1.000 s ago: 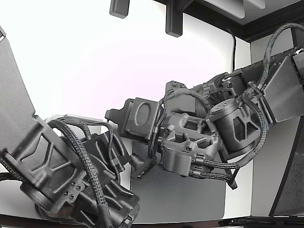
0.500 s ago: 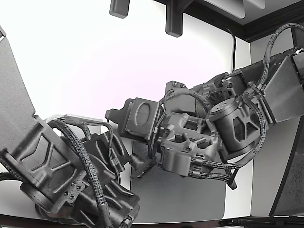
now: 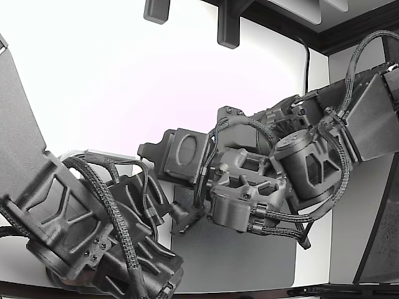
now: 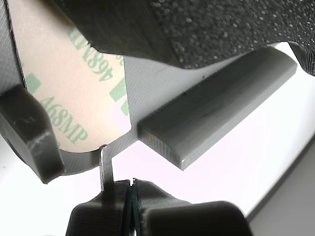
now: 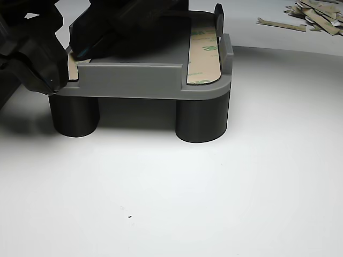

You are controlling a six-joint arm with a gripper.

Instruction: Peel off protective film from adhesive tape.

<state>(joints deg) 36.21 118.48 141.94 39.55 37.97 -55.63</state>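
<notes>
Barely any shift over the last second: gripper (image 4: 129,194) fingers pressed together, a thin blade-like piece on one at the 468MP liner (image 4: 64,83) edge; peel apparently just starting.

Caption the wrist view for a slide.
Shut pincer with a thin blade-like piece on one finger at the edge of the 468MP-printed adhesive tape.

Beige film-backed tape strip (image 5: 202,52) (green print) flat in grey fixture (image 5: 139,80).

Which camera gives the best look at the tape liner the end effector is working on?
The wrist view: the liner fills the upper left of the frame, green print readable, beside the end effector. The other view shows only a sliver of it beside the arm. The exterior view shows none.
</notes>
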